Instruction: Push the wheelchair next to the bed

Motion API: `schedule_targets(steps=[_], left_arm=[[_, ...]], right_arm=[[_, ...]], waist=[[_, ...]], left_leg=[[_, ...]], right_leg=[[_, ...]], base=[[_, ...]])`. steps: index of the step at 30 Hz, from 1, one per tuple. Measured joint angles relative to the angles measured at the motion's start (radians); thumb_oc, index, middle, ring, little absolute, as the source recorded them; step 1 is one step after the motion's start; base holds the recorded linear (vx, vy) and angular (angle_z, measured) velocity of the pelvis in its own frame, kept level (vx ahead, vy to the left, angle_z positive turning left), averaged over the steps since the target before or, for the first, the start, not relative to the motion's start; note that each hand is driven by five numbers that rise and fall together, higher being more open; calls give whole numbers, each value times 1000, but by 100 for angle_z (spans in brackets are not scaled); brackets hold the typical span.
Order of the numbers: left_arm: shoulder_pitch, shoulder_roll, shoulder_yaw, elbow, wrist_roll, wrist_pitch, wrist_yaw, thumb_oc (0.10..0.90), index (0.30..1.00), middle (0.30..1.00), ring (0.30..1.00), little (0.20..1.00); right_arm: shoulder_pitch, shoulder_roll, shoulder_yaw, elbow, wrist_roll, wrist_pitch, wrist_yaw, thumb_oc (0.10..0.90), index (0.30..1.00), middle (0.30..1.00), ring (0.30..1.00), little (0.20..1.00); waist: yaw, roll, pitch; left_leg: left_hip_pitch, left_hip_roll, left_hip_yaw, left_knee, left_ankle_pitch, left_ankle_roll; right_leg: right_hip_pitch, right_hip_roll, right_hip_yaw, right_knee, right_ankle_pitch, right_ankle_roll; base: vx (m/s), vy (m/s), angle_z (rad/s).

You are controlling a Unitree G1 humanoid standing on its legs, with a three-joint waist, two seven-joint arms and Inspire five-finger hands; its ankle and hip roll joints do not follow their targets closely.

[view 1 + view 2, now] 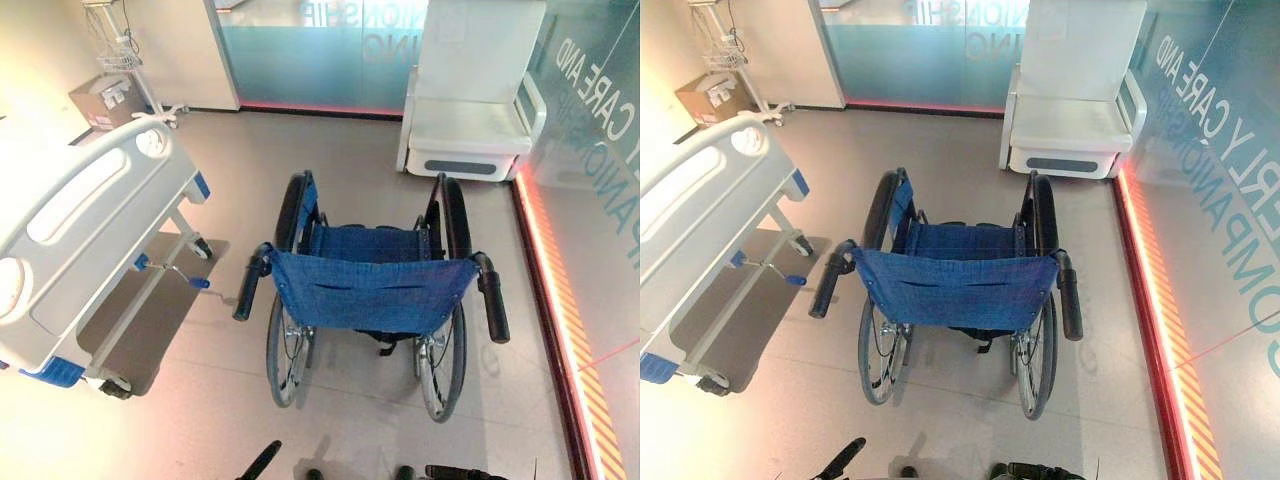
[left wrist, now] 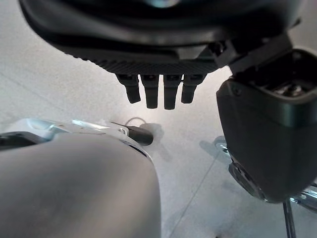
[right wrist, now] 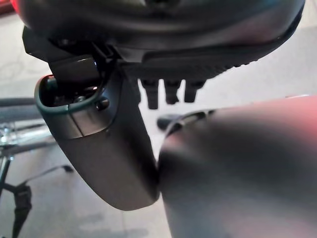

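The wheelchair (image 1: pixel 372 290) has a blue cloth seat and back and stands in the middle of the floor, facing away from me. Its two black push handles, the left handle (image 1: pixel 247 290) and the right handle (image 1: pixel 493 305), point back toward me. The white bed (image 1: pixel 90 230) with blue corner bumpers lies to the left, with a gap of floor between it and the chair. My left hand (image 1: pixel 262 460) and right hand (image 1: pixel 460 472) hang low at the near edge, well short of the handles. Both are open and hold nothing: the left fingers (image 2: pixel 158 91) and the right fingers (image 3: pixel 171 91) are relaxed.
A white armchair (image 1: pixel 470 130) stands at the back, beyond the wheelchair. A glass wall with a glowing red floor strip (image 1: pixel 560 300) runs along the right. A cardboard box (image 1: pixel 105 100) and a wire stand sit at the back left. A crank handle (image 1: pixel 195 283) sticks out from under the bed.
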Motion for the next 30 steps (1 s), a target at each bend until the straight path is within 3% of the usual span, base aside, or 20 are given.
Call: schedule_targets(steps=[6, 19, 25, 30], left_arm=[[5, -1, 0, 1, -1, 30, -5, 800, 900, 900, 900, 900], [7, -5, 1, 6, -2, 28, -16, 800, 900, 900, 900, 900], [6, -6, 24, 6, -94, 29, -15, 800, 900, 900, 900, 900], [6, 9, 97, -40, -155, 26, 5, 800, 900, 900, 900, 900]], right_arm=[[4, -5, 0, 0, 0, 3, 0, 800, 900, 900, 900, 900], [9, -13, -3, 12, -1, 4, -1, 800, 900, 900, 900, 900], [16, -19, -38, 28, 2, -25, -10, 800, 900, 900, 900, 900], [42, -38, -96, 0, 80, -68, -57, 800, 900, 900, 900, 900]], waist=[[0, 11, -8], [1, 24, -10], [-1, 43, -7], [-2, 48, -2]], left_leg=[[1, 0, 0, -4, 0, 0], [19, -4, -1, -15, 0, 0], [29, -6, 0, -26, 0, 0], [40, -7, 2, -33, 0, 0]], right_leg=[[9, 4, -1, -22, 9, 2], [44, 8, -4, -73, 29, 7], [57, 10, -4, -90, 35, 9], [71, 11, -3, -104, 37, 11]], base=[[0, 0, 0], [4, 14, 0], [28, 11, -1], [18, 2, 1]])
